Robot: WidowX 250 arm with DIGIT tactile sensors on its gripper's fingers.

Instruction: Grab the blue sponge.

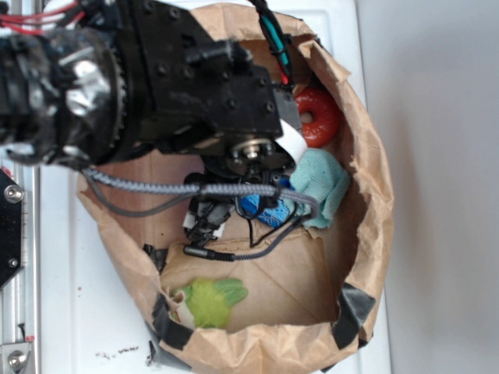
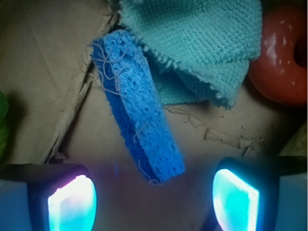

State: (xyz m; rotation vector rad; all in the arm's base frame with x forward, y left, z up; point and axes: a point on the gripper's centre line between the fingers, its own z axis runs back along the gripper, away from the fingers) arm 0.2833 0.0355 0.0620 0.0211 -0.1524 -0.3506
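The blue sponge (image 2: 138,103) lies between the spread tool (image 2: 154,197) pads, untouched.

White tabletop (image 1: 78,312) (scuffed near front edge), metal rail (image 1: 19,257) along left side; plain grey surface (image 1: 437,156) at right.

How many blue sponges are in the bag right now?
1. The sponge lies on the bag floor between the open gripper fingers, its far end at the teal cloth. The arm may hide others.

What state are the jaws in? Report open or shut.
Open. In the wrist view the two pads stand wide apart, and the blue sponge lies between and ahead of them, untouched.
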